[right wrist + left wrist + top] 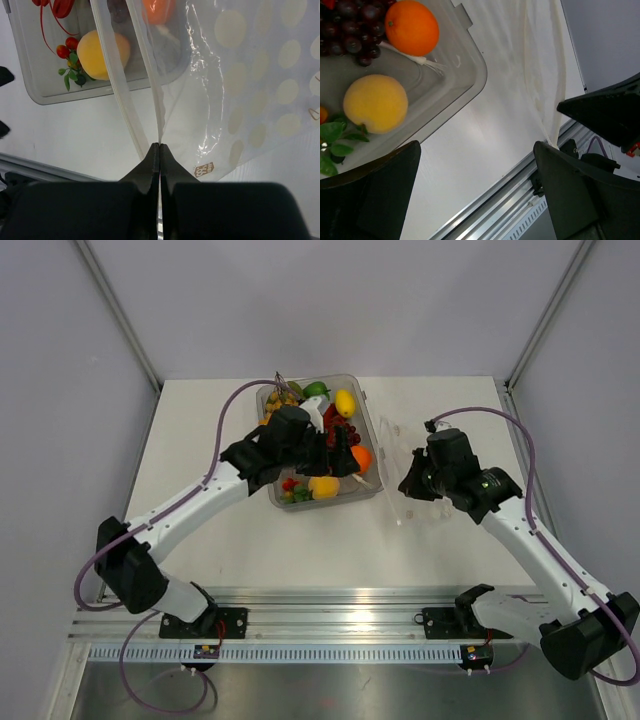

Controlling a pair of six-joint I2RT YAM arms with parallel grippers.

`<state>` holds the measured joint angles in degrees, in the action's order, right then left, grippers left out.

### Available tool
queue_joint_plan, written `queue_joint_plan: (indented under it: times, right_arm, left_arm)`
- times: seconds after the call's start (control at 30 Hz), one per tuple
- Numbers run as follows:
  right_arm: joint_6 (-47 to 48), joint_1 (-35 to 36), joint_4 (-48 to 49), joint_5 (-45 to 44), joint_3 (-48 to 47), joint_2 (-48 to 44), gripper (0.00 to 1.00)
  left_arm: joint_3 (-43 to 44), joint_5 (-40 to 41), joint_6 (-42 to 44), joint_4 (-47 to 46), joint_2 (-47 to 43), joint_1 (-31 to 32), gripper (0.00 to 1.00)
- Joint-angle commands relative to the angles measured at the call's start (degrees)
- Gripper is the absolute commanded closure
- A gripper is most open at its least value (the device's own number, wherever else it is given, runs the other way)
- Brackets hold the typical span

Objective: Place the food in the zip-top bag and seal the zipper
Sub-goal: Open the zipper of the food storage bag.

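Observation:
The food lies in a rigid clear tray (pixel 372 430): an orange (pixel 412 27), purple grapes (pixel 347 30), a round yellow fruit (pixel 376 103) and a lemon (pixel 344 402). My left gripper (pixel 476 147) hangs open over the tray's near right corner, with nothing between its fingers. The zip-top bag (pixel 250 85), clear with white dots, lies just right of the tray. My right gripper (pixel 159 146) is shut on the bag's mouth edge at the near corner. The zipper (pixel 117 95) runs away from the jaws as two parted strips, so the mouth stands open.
Small red peppers with green leaves (pixel 67 52) sit in the tray's near left part. An aluminium rail (pixel 340 610) runs along the table's near edge. Grey walls close in the back and both sides.

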<state>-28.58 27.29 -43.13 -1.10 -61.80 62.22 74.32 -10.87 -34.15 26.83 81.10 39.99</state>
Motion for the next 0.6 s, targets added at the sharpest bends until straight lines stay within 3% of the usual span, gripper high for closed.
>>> queue_joint_plan:
  times: [0.0, 0.23, 0.37, 0.5, 0.57]
  right_arm:
    - [-1.30, 0.40, 0.33, 4.26, -0.87, 0.10, 1.00]
    - [-2.36, 0.40, 0.51, 5.06, -0.43, -0.78, 1.00]
    - [-3.32, 0.40, 1.12, 5.58, 0.01, -1.22, 1.00]
    - [-4.20, 0.40, 1.65, 7.26, 0.19, -1.40, 1.00]
    - [-4.47, 0.40, 1.39, 6.99, 0.19, -1.75, 1.00]
  left_arm:
    - [5.56, 3.49, -1.97, -4.85, 3.79, 3.69, 0.01]
    - [7.06, 4.53, -4.96, -8.29, 9.42, 7.11, 0.03]
    - [7.50, 5.42, -5.49, -8.89, 12.76, 7.56, 0.09]
    - [9.78, 6.65, -4.52, -8.90, 15.75, 8.88, 0.23]
    - [10.23, 6.74, -5.05, -9.25, 16.81, 8.97, 0.41]
